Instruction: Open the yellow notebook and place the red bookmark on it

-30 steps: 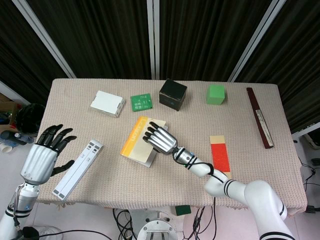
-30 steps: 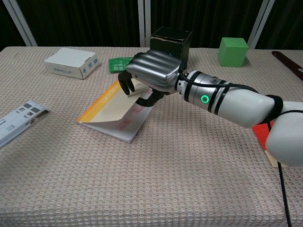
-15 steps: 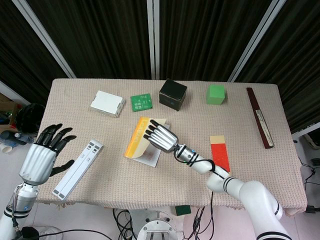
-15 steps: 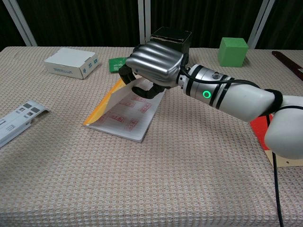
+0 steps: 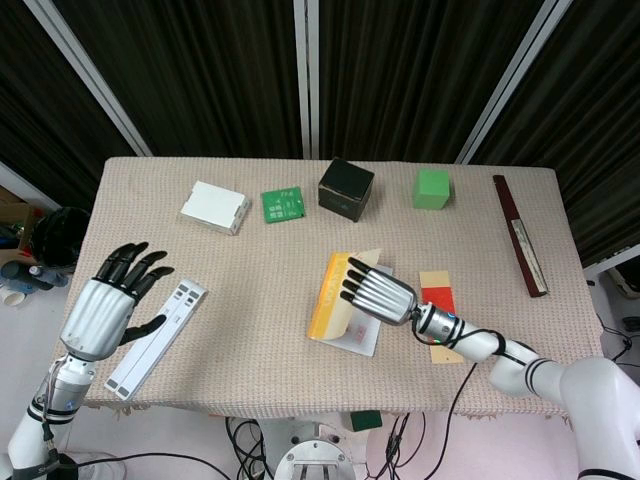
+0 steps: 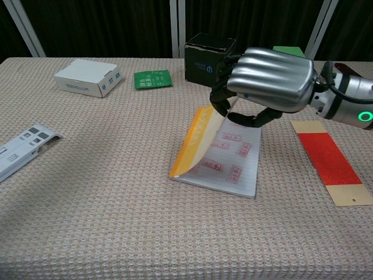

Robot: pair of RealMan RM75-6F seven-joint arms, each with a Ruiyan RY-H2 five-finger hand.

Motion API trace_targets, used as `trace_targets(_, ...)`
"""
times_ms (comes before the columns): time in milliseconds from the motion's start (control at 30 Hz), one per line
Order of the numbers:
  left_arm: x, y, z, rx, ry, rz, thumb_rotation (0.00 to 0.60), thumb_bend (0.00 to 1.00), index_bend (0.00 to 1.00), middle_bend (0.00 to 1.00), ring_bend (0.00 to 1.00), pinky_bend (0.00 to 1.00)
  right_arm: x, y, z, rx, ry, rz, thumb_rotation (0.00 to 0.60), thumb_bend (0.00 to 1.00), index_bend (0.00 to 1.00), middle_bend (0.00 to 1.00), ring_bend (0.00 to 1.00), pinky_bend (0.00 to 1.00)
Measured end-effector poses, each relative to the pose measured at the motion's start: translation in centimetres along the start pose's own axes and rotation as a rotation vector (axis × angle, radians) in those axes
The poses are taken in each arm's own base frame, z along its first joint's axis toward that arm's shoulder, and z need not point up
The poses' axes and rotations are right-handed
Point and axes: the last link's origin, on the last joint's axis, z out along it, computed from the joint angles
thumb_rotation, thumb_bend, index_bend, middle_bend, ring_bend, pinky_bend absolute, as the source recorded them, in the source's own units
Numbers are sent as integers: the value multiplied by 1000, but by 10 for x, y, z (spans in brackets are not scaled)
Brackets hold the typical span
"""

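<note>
A yellow notebook (image 6: 218, 154) lies near the middle of the table (image 5: 250, 330), half open: its yellow cover (image 6: 195, 140) is lifted at a steep tilt, showing a lined page with red stamps. The right hand (image 6: 269, 81) is above it, fingers (image 6: 222, 99) curled down together over the cover's raised edge and thumb under it, holding the cover up. Just to the right of the notebook, flat on the cloth, is the red bookmark (image 6: 326, 157) with tan ends, apart from the hand. The left hand (image 5: 105, 310) hovers at the table's left edge, fingers spread, holding nothing, beside a white strip (image 5: 155, 338)
</note>
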Motion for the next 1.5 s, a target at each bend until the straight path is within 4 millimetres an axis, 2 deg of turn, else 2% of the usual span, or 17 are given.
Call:
trace_targets(133, 0, -1, 0, 3, -3, 4, 600, 14, 282, 204, 112, 162, 5, 3, -19, 56, -32, -58, 600, 482, 731, 501, 394, 262)
trace_targets(267, 0, -2, -1, 11, -3, 6, 600, 14, 282, 204, 112, 161, 13, 1, -18, 130, -1, -97, 600, 482, 726, 498, 391, 254)
trace_targets(367, 1, -2, -2, 12, -1, 5, 600, 14, 282, 204, 113, 161, 22, 3, -6, 176, 51, -130, 600, 481, 722, 493, 391, 242)
trace_targets(567, 2, -4, -6, 28, -2, 9, 600, 14, 282, 204, 113, 161, 31, 4, 38, 256, 122, -189, 600, 477, 712, 488, 391, 211)
trace_targets(700, 2, -5, -9, 41, -2, 10, 600, 14, 282, 204, 112, 161, 31, -3, 67, 298, 139, -197, 600, 477, 711, 486, 391, 209)
trace_targets(1000, 1, -8, -10, 54, -9, 9, 600, 14, 282, 204, 112, 161, 27, -24, 115, 336, 172, -171, 600, 477, 689, 474, 361, 168)
trace_targets(1067, 1, -8, -8, 52, -11, 7, 600, 14, 282, 204, 112, 161, 28, -29, 125, 343, 177, -167, 600, 475, 644, 452, 325, 153)
trace_targets(1167, 0, -7, -6, 46, -12, 6, 600, 14, 282, 204, 112, 161, 27, -36, 141, 352, 173, -178, 600, 440, 476, 345, 206, 88)
trace_targets(1300, -1, -8, -5, 50, -13, 2, 600, 14, 282, 204, 112, 161, 26, -49, 159, 351, 158, -171, 600, 334, 166, 185, 86, 17)
trace_targets(1367, -1, -9, -5, 50, -12, 1, 600, 14, 282, 204, 112, 161, 25, -53, 163, 341, 145, -169, 600, 267, 47, 130, 45, 1)
trace_targets(1400, -1, -9, -5, 49, -11, 1, 600, 14, 282, 204, 112, 161, 24, -55, 166, 333, 136, -165, 600, 227, 11, 104, 28, 0)
trace_targets(1500, 0, -9, -6, 45, -8, 2, 600, 14, 282, 204, 112, 161, 24, -59, 166, 312, 133, -145, 600, 192, 0, 86, 20, 0)
